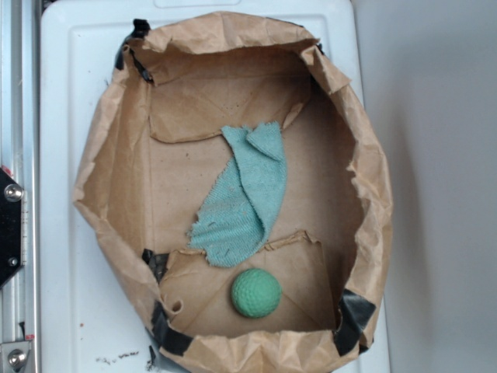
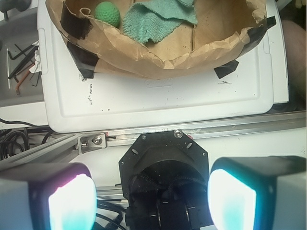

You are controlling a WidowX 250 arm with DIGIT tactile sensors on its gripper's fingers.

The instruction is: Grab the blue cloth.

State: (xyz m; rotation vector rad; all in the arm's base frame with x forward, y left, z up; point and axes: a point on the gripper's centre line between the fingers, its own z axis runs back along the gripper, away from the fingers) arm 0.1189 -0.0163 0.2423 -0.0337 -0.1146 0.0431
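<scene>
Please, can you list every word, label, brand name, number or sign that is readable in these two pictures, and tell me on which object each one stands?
No text can be read in either view.
White tray: a small raised mark near its edge, too small and blurred to read.
Brown paper bag, blue cloth, green ball: no print shows.
Fingers: they glow teal and carry no lettering.

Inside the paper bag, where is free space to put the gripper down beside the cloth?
Bare floor lies right of the blue cloth, up to the paper bag wall, and left of it. It is tight at the cloth's lower end, near the green ball.
</scene>
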